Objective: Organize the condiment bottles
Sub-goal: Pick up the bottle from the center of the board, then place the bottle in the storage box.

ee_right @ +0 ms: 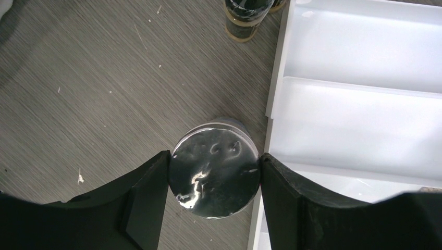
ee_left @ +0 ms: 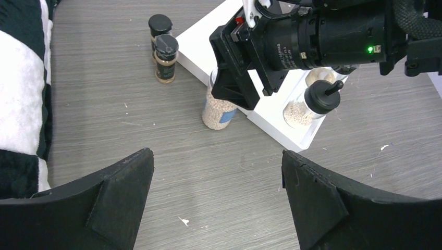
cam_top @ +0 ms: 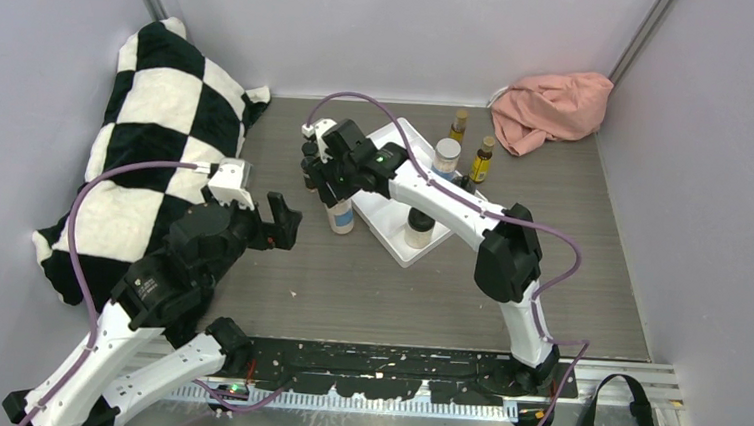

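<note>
My right gripper (ee_right: 215,174) is shut on the silver lid (ee_right: 215,156) of a blue-labelled jar (cam_top: 341,216) that stands upright just left of the white tray (cam_top: 396,144). The jar (ee_left: 218,112) holds pale grains, and its base looks level with the table. A black-capped tan jar (ee_left: 307,107) sits in the tray's near end. Two small black-capped bottles (ee_left: 166,57) stand on the table left of the tray. Another silver-lidded jar (cam_top: 446,156) and two amber bottles (cam_top: 482,158) stand by the tray's far side. My left gripper (ee_left: 218,172) hangs open over bare table, short of the jar.
A black-and-white checkered blanket (cam_top: 158,138) covers the left of the table, beside my left arm. A pink cloth (cam_top: 551,105) lies in the far right corner. Grey walls close in three sides. The tray (ee_right: 354,52) has bare white compartments.
</note>
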Controlling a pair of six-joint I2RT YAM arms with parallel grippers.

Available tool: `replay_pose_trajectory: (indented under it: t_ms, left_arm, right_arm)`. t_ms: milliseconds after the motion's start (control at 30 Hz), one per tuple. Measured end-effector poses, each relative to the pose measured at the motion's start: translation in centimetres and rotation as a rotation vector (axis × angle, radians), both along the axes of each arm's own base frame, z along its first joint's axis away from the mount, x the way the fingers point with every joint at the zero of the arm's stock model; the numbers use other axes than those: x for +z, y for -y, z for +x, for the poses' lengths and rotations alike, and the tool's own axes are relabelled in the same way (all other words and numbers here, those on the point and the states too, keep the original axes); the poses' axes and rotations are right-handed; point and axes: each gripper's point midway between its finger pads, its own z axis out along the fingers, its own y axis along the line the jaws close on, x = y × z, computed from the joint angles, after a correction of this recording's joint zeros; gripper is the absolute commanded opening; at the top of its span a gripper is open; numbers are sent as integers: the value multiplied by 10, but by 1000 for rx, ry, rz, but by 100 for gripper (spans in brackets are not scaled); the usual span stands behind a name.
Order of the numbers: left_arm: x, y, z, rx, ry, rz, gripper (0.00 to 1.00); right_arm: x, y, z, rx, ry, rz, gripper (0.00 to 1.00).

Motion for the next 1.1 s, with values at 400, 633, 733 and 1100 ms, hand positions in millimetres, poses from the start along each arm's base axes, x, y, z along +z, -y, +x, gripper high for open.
replay_pose_trajectory:
  t_ms: [400, 633, 733, 1100]
  left_arm:
    - [2, -1, -2, 5, 3, -21, 93]
    - [2, -1, -2, 6, 3, -23, 93]
    - [2, -1, -2, 6, 3, -23, 93]
    - [2, -1, -2, 5, 2, -23, 93]
  right_arm:
    - [50, 13, -1, -26, 77, 46, 1]
    - [75, 27, 1, -50, 126, 60, 1]
    - [82, 35, 2, -65, 138, 61, 1]
    - [90, 79, 17, -154, 159, 44, 1]
